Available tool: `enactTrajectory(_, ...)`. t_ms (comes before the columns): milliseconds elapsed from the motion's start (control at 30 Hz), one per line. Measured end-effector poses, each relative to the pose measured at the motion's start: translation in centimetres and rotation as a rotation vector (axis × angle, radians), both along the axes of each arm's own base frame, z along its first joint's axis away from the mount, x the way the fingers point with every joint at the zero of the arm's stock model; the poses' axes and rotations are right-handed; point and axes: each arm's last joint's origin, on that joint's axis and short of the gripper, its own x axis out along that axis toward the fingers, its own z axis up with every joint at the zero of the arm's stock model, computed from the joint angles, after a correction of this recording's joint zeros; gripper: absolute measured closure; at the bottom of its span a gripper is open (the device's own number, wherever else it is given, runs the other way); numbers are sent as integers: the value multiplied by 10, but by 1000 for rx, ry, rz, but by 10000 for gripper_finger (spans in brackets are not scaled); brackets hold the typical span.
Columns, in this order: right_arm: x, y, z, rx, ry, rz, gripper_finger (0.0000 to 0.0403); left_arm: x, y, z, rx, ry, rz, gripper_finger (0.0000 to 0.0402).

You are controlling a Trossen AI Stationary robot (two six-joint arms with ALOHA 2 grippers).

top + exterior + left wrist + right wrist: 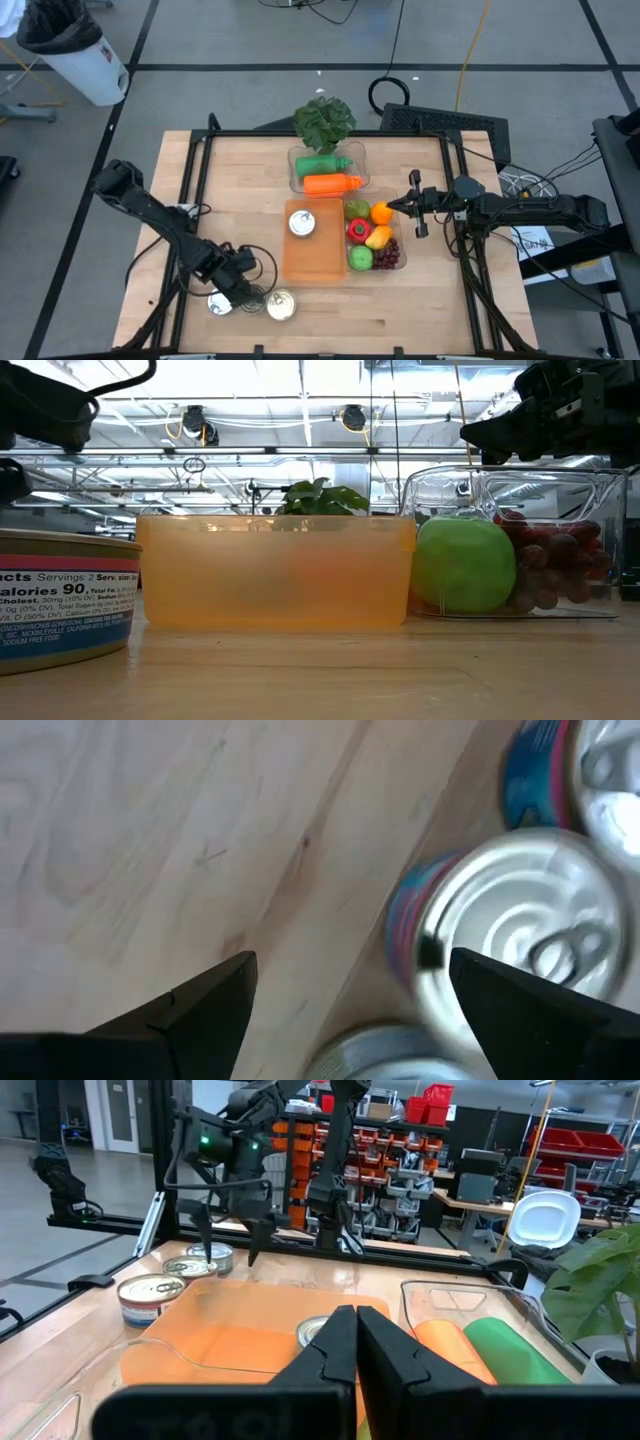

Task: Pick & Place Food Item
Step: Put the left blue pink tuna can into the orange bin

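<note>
The open left gripper (243,287) partly hides one small round silver-lidded tin can (250,298). Its lid is shiny. The closed right gripper (392,205) holds nothing.

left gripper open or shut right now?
Open. Left gripper shows both fingers spread wide above the bare table, nothing between them, cans just beside.

can (62,600) label cut off (low view), cans (500,950) blurred
</note>
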Motion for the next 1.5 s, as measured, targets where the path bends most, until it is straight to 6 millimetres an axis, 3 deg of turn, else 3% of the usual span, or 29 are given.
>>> enactTrajectory(700, 0, 0, 0, 0, 0, 0, 403, 3, 27, -1, 120, 92, -4, 55)
enactTrajectory(933, 0, 0, 0, 0, 0, 0, 403, 5, 45, -3, 224, 138, 10, 55)
enactTrajectory(1500, 0, 0, 0, 0, 0, 0, 403, 22, 83, -3, 272, 155, -20, 55)
